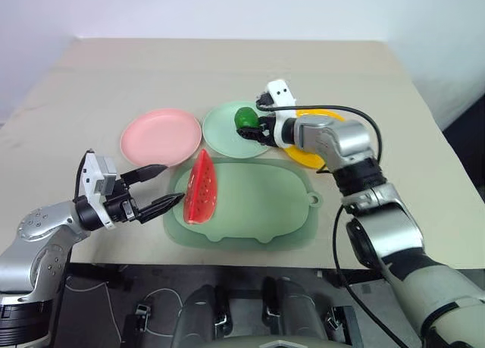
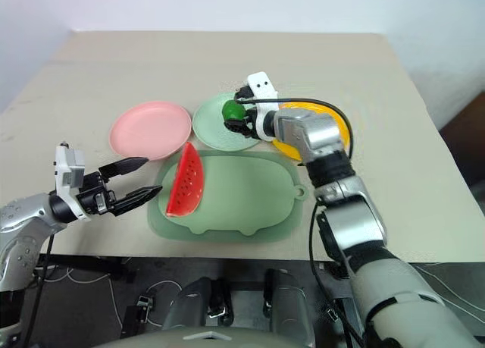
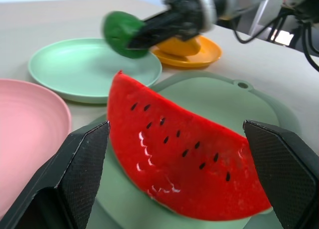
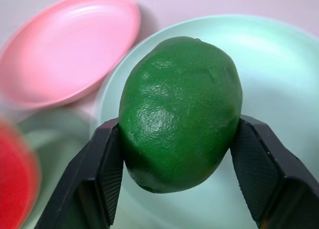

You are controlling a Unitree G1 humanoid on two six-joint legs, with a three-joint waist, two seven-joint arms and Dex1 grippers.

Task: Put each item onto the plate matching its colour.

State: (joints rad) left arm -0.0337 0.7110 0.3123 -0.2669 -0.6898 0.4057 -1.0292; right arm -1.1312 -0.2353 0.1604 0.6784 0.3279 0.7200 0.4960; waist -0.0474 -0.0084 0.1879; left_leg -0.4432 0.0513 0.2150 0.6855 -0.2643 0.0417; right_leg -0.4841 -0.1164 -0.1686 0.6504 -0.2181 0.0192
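My right gripper (image 1: 248, 126) is shut on the glossy green fruit (image 4: 179, 104) and holds it just above the pale mint green plate (image 1: 223, 136). The red watermelon wedge (image 1: 201, 189) stands on its rind on the left part of the large green mat (image 1: 258, 204). Just to the wedge's left, my left gripper (image 1: 171, 183) is open and points at it, with the wedge (image 3: 184, 159) right ahead of its fingers. The pink plate (image 1: 161, 136) lies bare left of the green one. My right arm partly covers the yellow plate (image 1: 309, 158); a yellow-orange fruit (image 3: 183, 46) lies on it.
The three plates sit in a row behind the mat on a beige table (image 1: 189, 67). The mat's loop tab (image 1: 314, 199) points right. A black cable (image 1: 333, 109) arcs over my right wrist. The table's front edge runs just below the mat.
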